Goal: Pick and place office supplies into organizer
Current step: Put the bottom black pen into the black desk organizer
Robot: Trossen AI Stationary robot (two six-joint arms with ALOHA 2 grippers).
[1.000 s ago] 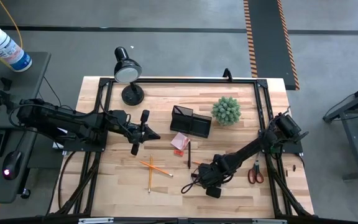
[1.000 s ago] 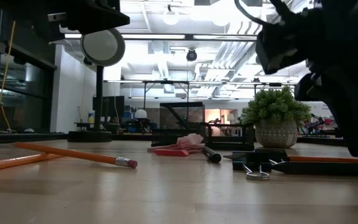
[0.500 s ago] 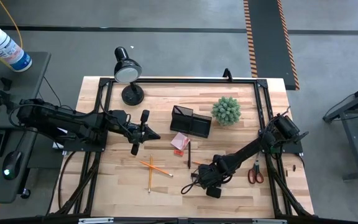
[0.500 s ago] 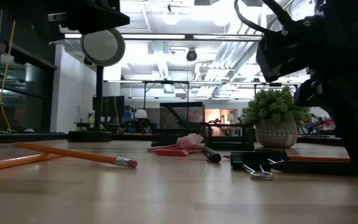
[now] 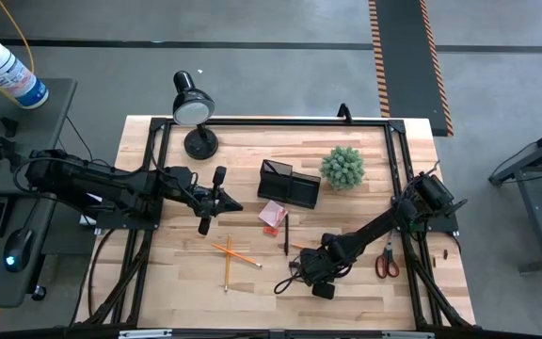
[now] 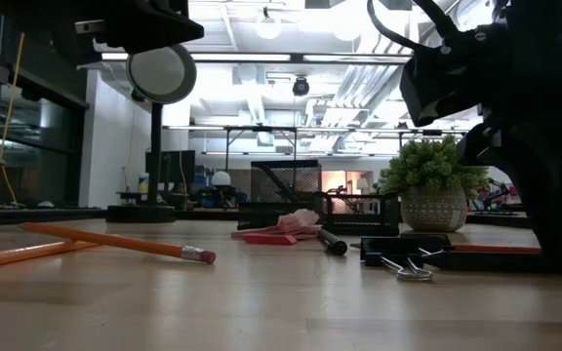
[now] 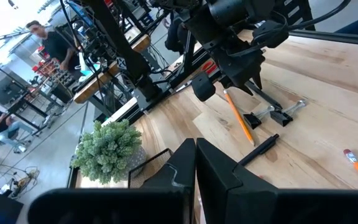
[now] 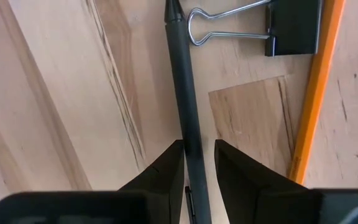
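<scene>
Wooden table (image 5: 252, 278), pencils (image 5: 235, 252), workshop behind

We see a black pen between organizer (image 5: 289, 185) and right tool (image 5: 301, 273); a binder clip (image 8: 272, 25) and pencil (image 8: 312, 93) crowd its pen (image 8: 188, 106).

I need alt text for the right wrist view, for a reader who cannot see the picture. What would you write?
The right gripper is low over the wooden table, its two dark fingers open on either side of a black pen that runs straight ahead. Beyond the fingers, a black binder clip with silver wire handles lies beside the pen, and an orange pencil lies alongside.
</scene>
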